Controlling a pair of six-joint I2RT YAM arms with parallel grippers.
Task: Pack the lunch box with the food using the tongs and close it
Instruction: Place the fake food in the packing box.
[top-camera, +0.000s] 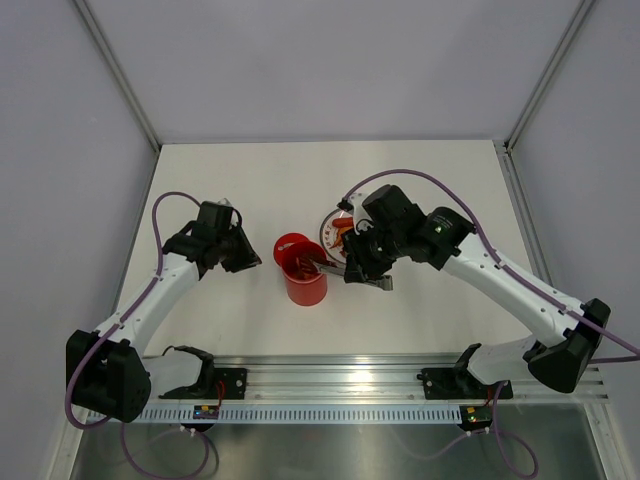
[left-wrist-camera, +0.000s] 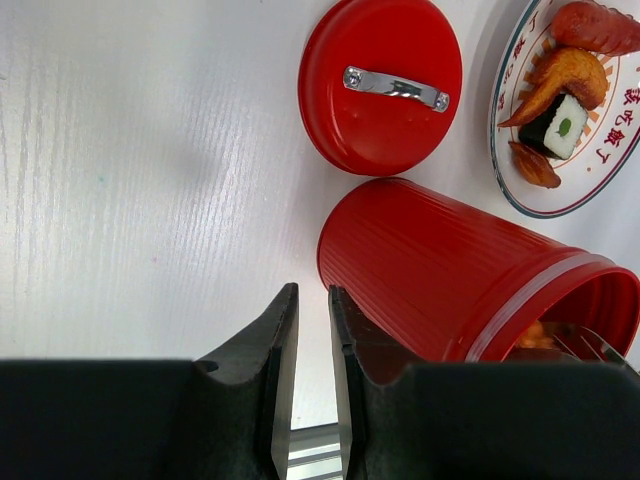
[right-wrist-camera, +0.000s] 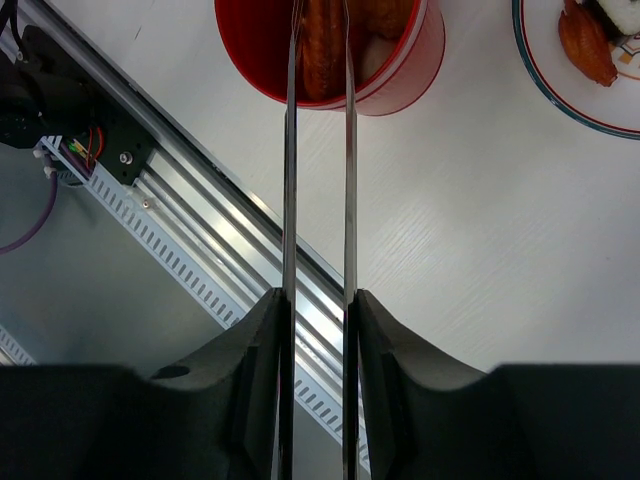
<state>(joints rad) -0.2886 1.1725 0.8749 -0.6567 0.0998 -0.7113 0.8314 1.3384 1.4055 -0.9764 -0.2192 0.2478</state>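
Tongs (right-wrist-camera: 291, 180) clamped in the right gripper (right-wrist-camera: 318, 330) are pointing lengthwise straight into the lunch box (right-wrist-camera: 420, 60), arms standing slightly apart around a fried piece (right-wrist-camera: 322, 45) inside.

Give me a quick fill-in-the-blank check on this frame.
The tongs are held by the ___ gripper. Their tips reach into the red ___. The lid lies off it, on the ___. The black-and-white roll sits on the ___.
Missing: right; lunch box; table; plate.
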